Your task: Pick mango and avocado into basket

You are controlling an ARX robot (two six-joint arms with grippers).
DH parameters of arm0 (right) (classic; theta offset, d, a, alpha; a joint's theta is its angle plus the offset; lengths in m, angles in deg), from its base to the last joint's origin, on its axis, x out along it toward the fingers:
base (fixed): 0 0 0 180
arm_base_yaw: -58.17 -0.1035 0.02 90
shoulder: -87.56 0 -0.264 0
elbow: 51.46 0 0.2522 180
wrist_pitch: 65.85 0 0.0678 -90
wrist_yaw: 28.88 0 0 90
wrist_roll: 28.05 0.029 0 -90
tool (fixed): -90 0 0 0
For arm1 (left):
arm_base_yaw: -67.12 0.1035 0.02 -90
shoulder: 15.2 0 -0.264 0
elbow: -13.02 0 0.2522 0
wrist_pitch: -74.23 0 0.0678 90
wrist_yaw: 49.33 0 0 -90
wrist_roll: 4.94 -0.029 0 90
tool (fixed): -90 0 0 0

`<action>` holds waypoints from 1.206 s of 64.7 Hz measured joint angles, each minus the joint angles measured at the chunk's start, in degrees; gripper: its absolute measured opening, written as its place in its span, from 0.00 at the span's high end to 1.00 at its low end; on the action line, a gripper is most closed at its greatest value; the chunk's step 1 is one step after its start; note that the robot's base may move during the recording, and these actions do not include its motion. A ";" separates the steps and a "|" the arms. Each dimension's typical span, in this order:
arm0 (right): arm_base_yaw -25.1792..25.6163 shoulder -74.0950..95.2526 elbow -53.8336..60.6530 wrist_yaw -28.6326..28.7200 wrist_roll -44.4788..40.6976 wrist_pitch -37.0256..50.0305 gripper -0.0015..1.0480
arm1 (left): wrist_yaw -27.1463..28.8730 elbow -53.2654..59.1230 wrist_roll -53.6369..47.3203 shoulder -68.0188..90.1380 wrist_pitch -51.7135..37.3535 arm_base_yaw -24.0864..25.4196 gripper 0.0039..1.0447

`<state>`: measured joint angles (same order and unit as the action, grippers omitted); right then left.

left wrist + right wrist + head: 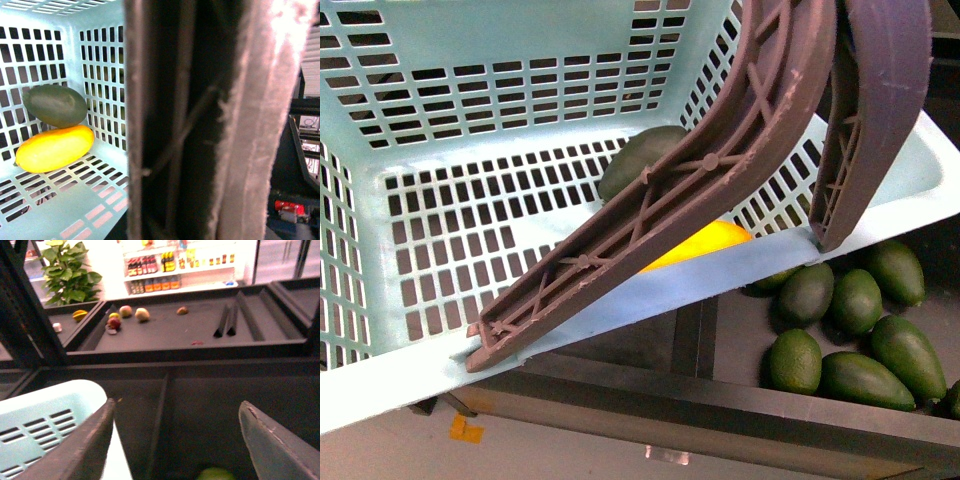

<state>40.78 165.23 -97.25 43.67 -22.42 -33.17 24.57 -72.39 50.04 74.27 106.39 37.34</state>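
Basket (570, 330) — mango (705, 243), avocado (635, 158) inside

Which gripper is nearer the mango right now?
Left, probably: its wrist view looks straight at the mango inside the basket, past a handle. The right gripper, fingers spread, sits outside the basket rim, mango out of sight.

Right gripper (175, 440) fingers apart.
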 joint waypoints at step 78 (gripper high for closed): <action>17.18 -38.36 31.02 17.31 -5.40 -8.72 0.98 | -0.02 0.00 -0.11 0.00 0.00 -0.15 0.87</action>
<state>57.96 126.87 -66.24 60.98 -27.82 -41.90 24.55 -72.39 49.93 74.27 106.39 37.19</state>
